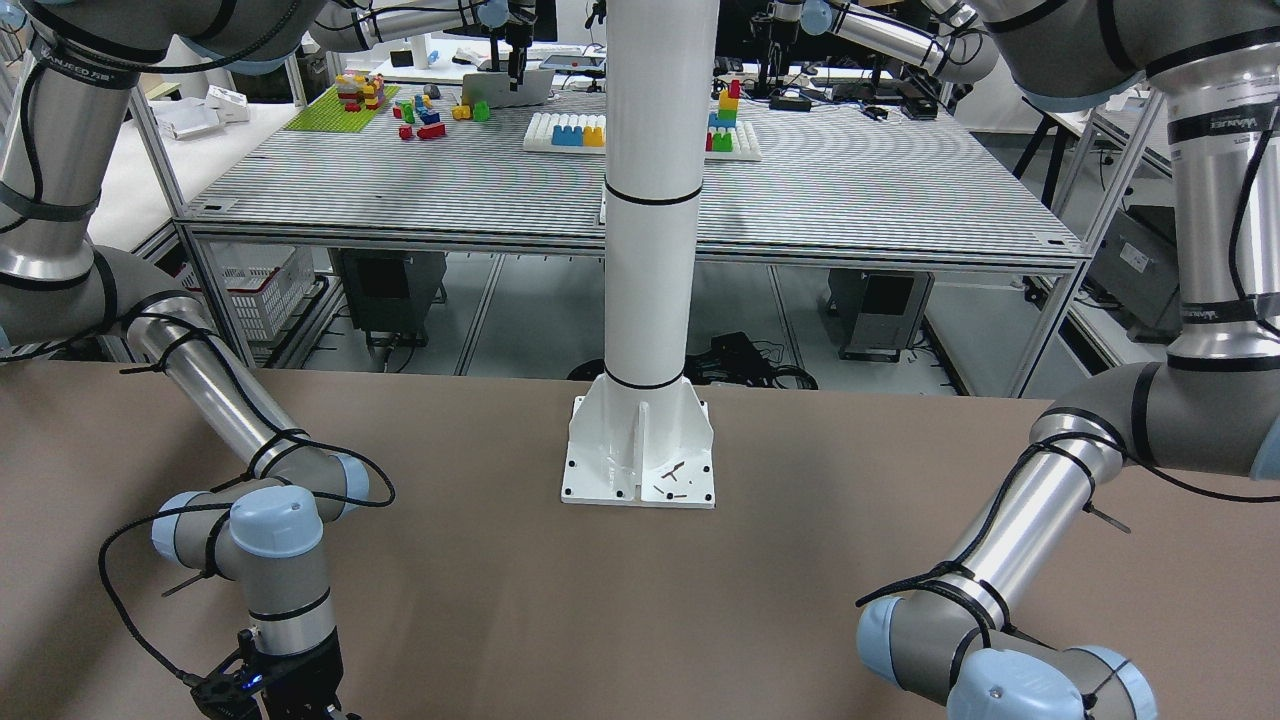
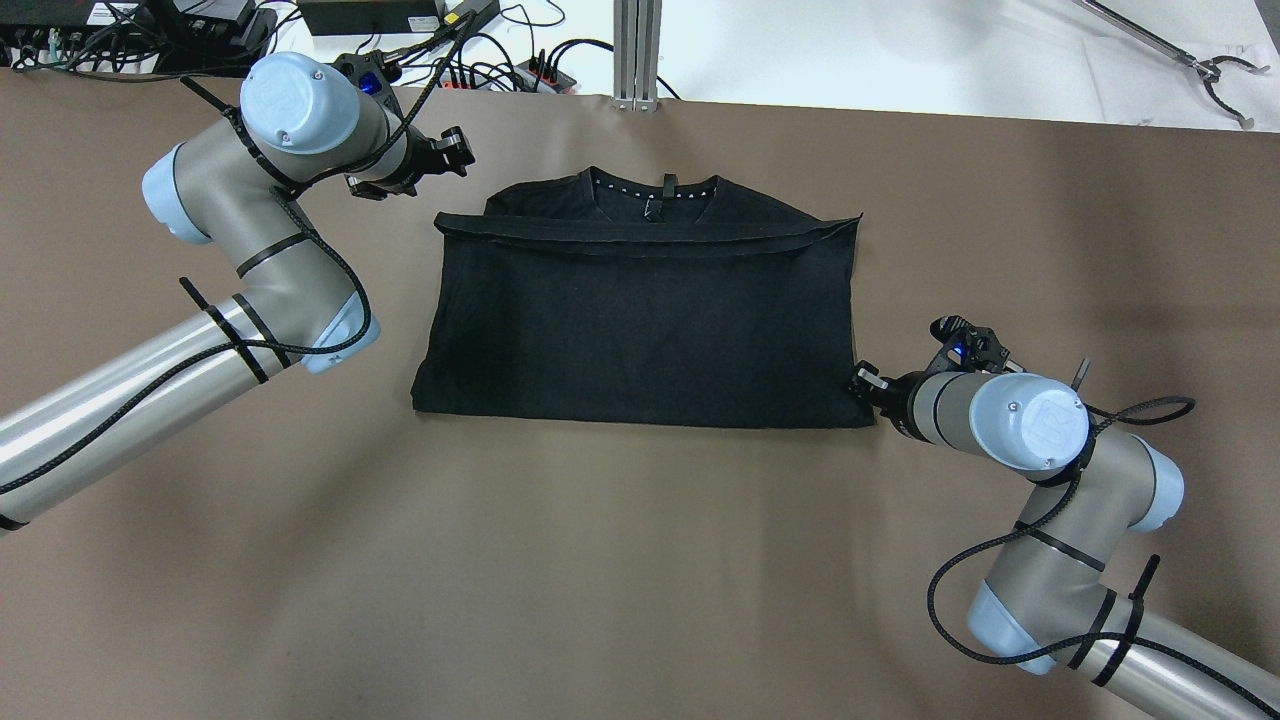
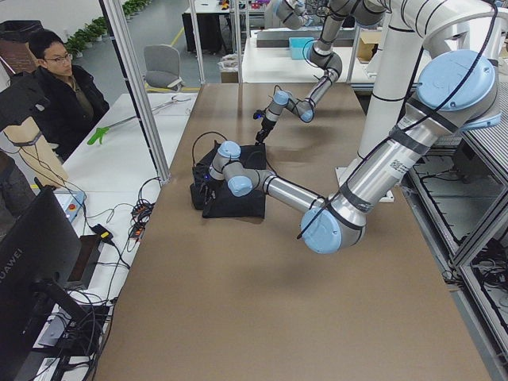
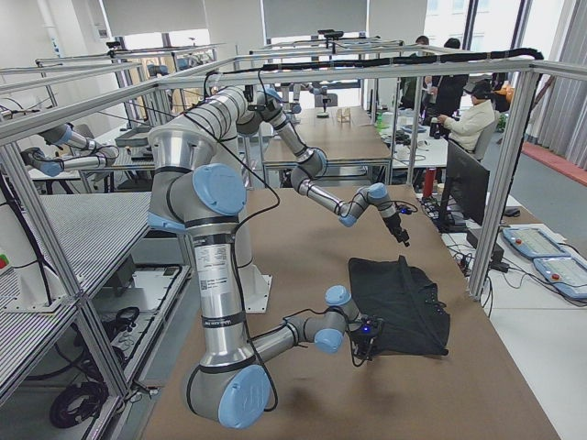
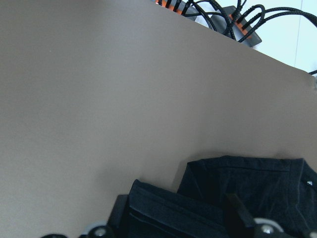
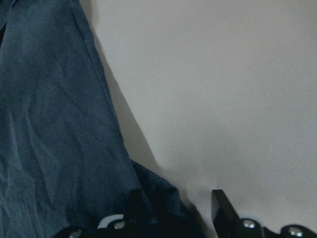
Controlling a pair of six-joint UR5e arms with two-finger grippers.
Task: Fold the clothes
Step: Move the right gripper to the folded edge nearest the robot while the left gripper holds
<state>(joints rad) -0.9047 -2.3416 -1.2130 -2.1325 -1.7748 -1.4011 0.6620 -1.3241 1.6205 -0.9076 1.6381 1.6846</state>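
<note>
The black garment (image 2: pixel 640 320) lies folded flat on the brown table (image 2: pixel 600 560), with its collar at the far edge. My left gripper (image 2: pixel 460 155) is open and hovers just beyond the garment's far left corner. In the left wrist view that corner (image 5: pixel 237 183) lies between the two fingers of the gripper (image 5: pixel 176 198). My right gripper (image 2: pixel 860 383) is open at the garment's near right corner. In the right wrist view the cloth corner (image 6: pixel 49 124) reaches in between the fingers of the gripper (image 6: pixel 175 193). The front-facing view does not show the garment.
The white pillar's base plate (image 1: pixel 640 470) is bolted to the table on the robot's side. Cables and a power strip (image 2: pixel 500 70) and an aluminium post (image 2: pixel 637 50) stand at the far edge. A person (image 3: pixel 59 87) sits beyond that edge.
</note>
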